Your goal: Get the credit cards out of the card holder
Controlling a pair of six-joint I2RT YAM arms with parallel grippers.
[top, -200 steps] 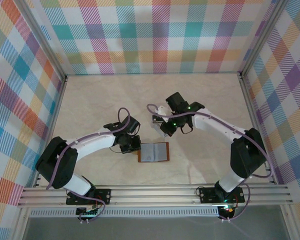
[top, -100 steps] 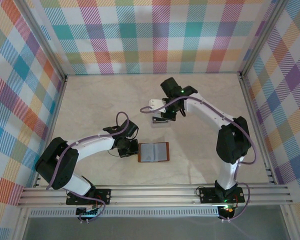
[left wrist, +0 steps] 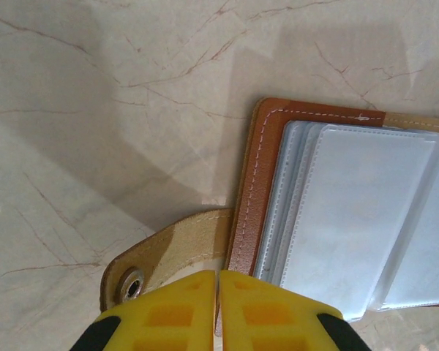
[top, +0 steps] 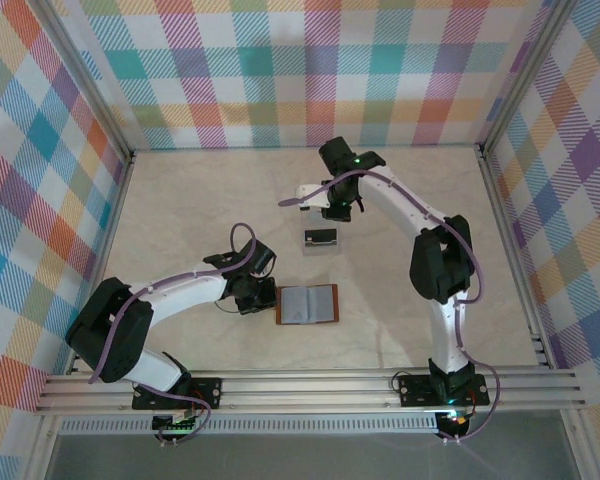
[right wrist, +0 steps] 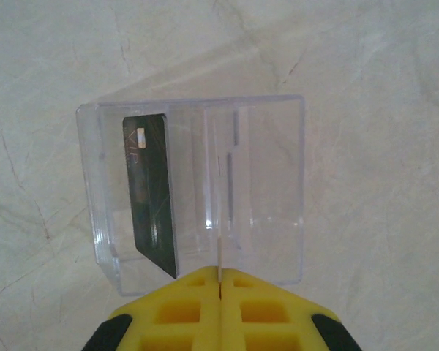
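I'm pinching the edge of the card holder (left wrist: 246,183) in my left fingers (left wrist: 175,307), right fingers (right wrist: 183,303) pressing shut over the clear box (right wrist: 267,183); the thin leather could be slipping free.

A clear plastic box (right wrist: 263,183) is set on the marble table (top: 180,210). The table is enclosed by plaid walls (top: 310,70).

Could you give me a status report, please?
Left gripper shut on card holder, at its tab. Right gripper shut, facing clear box. One dark card inside it. Nothing in the way.
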